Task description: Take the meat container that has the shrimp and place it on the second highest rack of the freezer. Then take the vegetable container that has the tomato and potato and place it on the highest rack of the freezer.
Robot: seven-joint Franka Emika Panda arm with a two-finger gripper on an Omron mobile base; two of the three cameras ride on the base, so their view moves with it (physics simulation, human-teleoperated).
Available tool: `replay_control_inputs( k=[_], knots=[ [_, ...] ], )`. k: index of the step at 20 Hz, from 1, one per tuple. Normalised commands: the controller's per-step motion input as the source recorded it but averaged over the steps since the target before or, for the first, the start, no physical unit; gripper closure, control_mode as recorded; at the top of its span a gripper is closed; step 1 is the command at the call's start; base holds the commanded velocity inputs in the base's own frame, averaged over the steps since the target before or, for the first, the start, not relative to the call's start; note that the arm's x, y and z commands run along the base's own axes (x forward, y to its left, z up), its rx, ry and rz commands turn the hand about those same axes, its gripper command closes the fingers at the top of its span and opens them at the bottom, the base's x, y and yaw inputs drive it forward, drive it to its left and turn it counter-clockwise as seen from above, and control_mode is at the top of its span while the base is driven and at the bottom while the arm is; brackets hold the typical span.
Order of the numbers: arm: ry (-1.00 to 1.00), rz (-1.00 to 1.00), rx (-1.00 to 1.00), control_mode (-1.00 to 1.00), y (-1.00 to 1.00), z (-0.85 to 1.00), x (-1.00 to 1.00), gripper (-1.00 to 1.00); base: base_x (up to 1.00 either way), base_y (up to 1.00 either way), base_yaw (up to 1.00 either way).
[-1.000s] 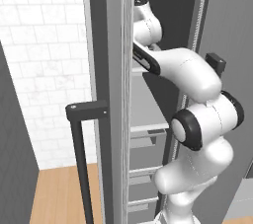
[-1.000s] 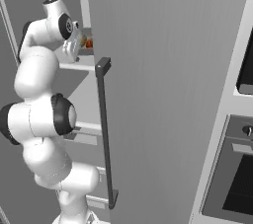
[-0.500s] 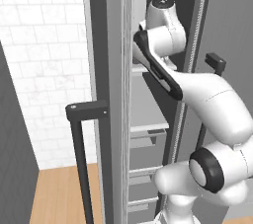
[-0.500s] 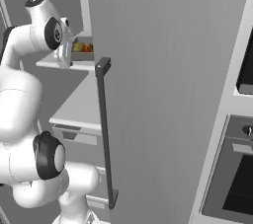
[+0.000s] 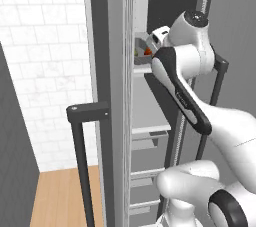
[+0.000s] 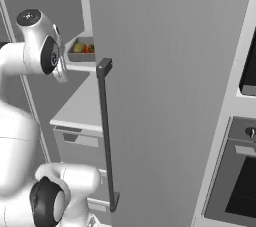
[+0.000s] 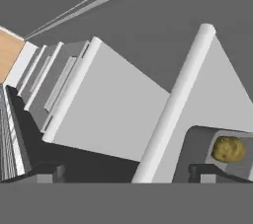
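The vegetable container (image 6: pixel 81 55), a dark grey tray, sits on the highest rack (image 6: pixel 80 67) of the freezer (image 5: pixel 145 96). In it lie the yellowish potato (image 6: pixel 78 47) and the red tomato (image 6: pixel 90 49). My gripper (image 7: pixel 124 173) is open, its fingertips (image 7: pixel 47 172) spread wide with nothing between them. It hangs just in front of the rack's white front edge (image 7: pixel 173 112), and the potato (image 7: pixel 227 149) and a corner of the tray (image 7: pixel 197 141) lie beyond it on the right. The meat container and the shrimp are out of view.
The freezer door (image 6: pixel 170 86) with its long black bar handle (image 6: pixel 106 131) stands open on the left. A lower white shelf (image 7: pixel 113 114) and grey drawers (image 6: pixel 80 138) lie beneath. A second black handle (image 5: pixel 82 161) stands at the right. The oven column (image 6: pixel 240 171) is at the far right.
The jaws have opened and let go of the vegetable container, which stays on the rack. The hand has drawn back from it and the arm has folded up closer to the cameras.
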Motion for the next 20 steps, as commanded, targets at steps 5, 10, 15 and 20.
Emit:
replay_control_inputs(
  k=[5,10,15,20],
  knots=[
    [-0.01,0.07,0.00,-1.00,-0.32,-0.06,-1.00,-1.00,0.00,0.00,0.00],
    [0.01,0.00,0.00,-1.00,-0.46,-0.37,-1.00,-1.00,0.00,0.00,0.00],
    [0.00,0.00,0.00,1.00,0.00,0.00,0.00,-1.00,-0.94,-0.66,-0.04],
    [0.00,0.00,0.00,1.00,0.00,0.00,0.00,-1.00,-0.19,-1.00,-0.08]
  ],
)
